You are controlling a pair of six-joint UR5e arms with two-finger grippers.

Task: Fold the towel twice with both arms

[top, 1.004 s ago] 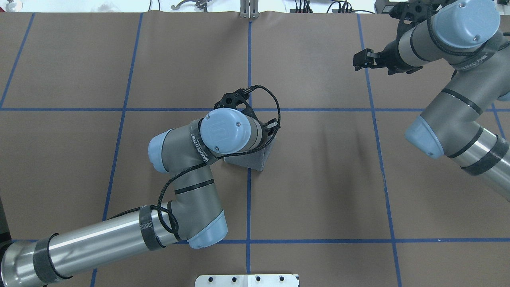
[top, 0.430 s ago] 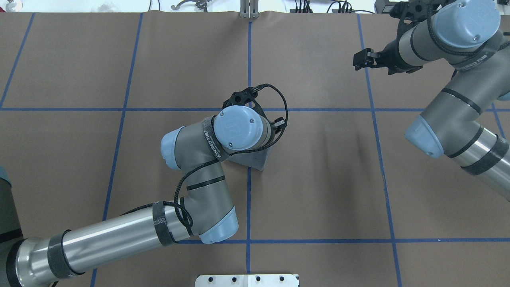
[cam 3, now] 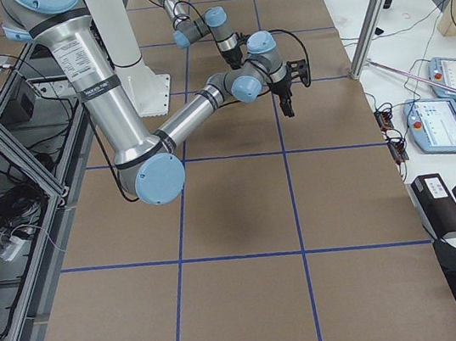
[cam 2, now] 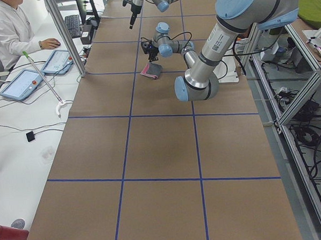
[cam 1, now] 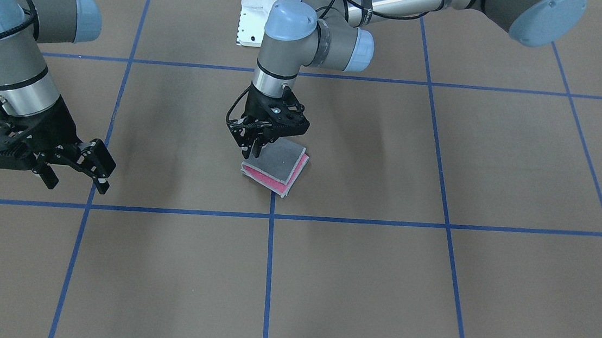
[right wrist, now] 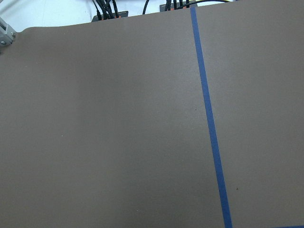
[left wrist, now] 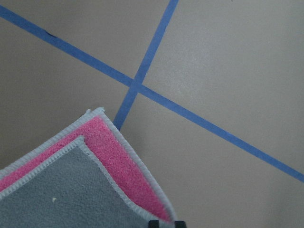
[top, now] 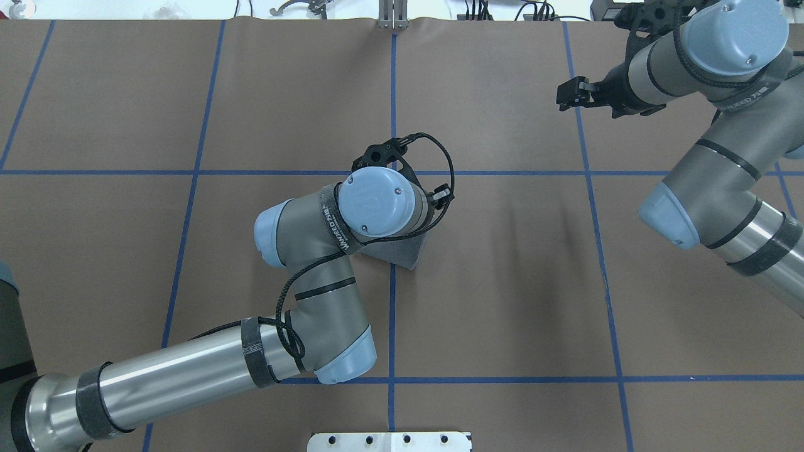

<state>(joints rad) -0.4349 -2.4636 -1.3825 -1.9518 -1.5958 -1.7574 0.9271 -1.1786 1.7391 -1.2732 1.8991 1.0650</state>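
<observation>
The towel lies folded and flat near the table's middle, dark grey face up, with pink layers showing at its edges. It also shows in the overhead view, the left view and the left wrist view. My left gripper points down at a slant at the towel's corner. Its jaws are nearly together on the towel's edge. My right gripper is open and empty. It hovers far off to the side, and the overhead view shows it near the far right.
Blue tape lines divide the brown table cover into squares. The white bolted pedestal sits at the robot's edge. An operator with tablets sits along the far side, and control pendants lie there.
My left arm moved a little to the right and away from the robot, carrying the towel's edge over. The towel now lies flatter. The right arm has not moved.
</observation>
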